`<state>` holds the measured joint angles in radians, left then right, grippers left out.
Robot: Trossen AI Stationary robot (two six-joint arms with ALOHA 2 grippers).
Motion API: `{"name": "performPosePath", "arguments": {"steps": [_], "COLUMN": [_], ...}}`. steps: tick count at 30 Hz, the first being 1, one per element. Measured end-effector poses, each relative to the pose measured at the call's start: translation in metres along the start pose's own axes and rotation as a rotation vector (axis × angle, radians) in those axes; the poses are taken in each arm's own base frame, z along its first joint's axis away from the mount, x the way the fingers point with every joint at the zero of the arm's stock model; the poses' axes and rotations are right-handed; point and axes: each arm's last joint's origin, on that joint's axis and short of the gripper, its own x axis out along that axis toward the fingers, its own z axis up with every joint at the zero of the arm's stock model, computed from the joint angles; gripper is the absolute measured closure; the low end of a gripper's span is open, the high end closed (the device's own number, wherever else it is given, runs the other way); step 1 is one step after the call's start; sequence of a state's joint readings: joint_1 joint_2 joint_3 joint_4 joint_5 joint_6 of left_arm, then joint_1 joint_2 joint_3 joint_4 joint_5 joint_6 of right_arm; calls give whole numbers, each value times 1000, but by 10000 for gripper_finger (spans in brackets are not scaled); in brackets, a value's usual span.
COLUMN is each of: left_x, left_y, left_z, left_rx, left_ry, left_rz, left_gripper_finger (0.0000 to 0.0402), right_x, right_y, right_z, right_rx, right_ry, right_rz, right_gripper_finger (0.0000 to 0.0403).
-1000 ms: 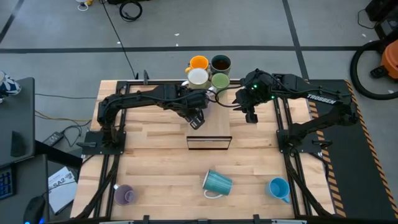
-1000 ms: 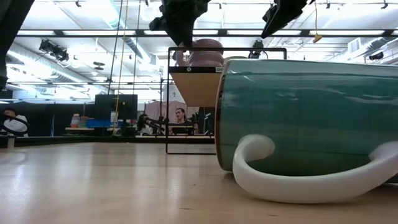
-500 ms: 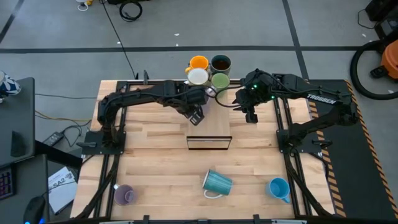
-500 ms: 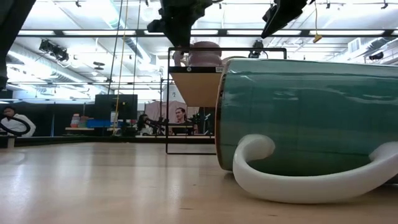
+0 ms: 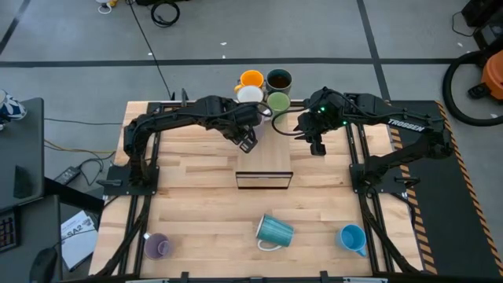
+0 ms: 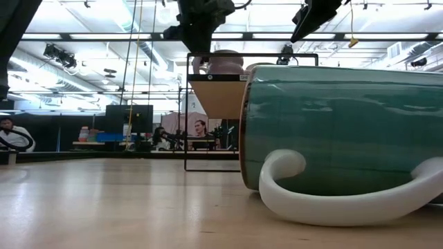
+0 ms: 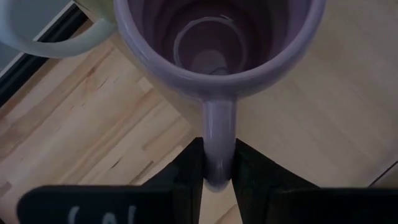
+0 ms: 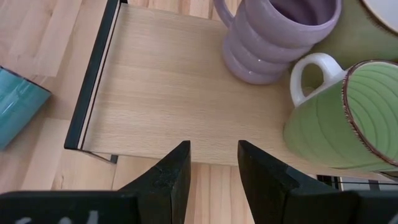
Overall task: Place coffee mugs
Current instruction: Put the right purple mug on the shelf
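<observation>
Lilac ceramic marks the mug in play: the lilac mug (image 7: 217,43) stands upright on the light wooden top of the black-framed shelf (image 5: 265,161), at the shelf's 11 o'clock corner, and its handle (image 7: 219,140) is pinched between the fingers of the left gripper (image 7: 217,180). In the high view the left gripper (image 5: 247,141) lies at about 12 o'clock on the table (image 5: 196,196), just short of the cluster of mugs at the far edge. Compared with a second ago, the left gripper has shifted from over the shelf's middle toward 11 o'clock, carrying the mug closer to the cluster; its jaws narrowed slightly over the same interval. The mug appears seated on the shelf, though the grip is not yet let go, so this placement is judged nearly complete, with only the release and withdrawal outstanding.

The right gripper (image 8: 208,168) has stayed put at roughly 1 o'clock, jaws spread and empty, hovering over the shelf beside the green mug (image 8: 345,115). The orange mug (image 5: 251,79), dark teal mug (image 5: 278,80) and a pale mug (image 5: 250,95) are grouped at 12 o'clock.

Unplaced: the ribbed teal mug (image 5: 274,231) on its side at 6 o'clock, the bright blue mug (image 5: 353,238) at 5 o'clock, and a second lilac mug (image 5: 156,246) at 7 o'clock.
</observation>
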<state>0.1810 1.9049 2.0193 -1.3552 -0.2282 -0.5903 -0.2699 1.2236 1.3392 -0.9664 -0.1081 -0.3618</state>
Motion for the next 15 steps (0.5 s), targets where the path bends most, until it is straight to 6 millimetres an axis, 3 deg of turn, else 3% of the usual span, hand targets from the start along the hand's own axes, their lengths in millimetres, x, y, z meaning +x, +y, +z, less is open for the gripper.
{"name": "performPosePath", "arguments": {"steps": [8, 15], "left_x": [0, 0], "left_y": [0, 0], "left_z": [0, 0], "left_rx": [-2, -1], "left_ry": [9, 14], "left_rz": [-16, -17], "left_gripper_finger": [320, 272], "right_x": [0, 0], "right_y": [0, 0], "right_z": [0, 0], "right_rx": [0, 0], "right_ry": [0, 0], "right_rz": [0, 0], "right_gripper_finger": [265, 265]}}
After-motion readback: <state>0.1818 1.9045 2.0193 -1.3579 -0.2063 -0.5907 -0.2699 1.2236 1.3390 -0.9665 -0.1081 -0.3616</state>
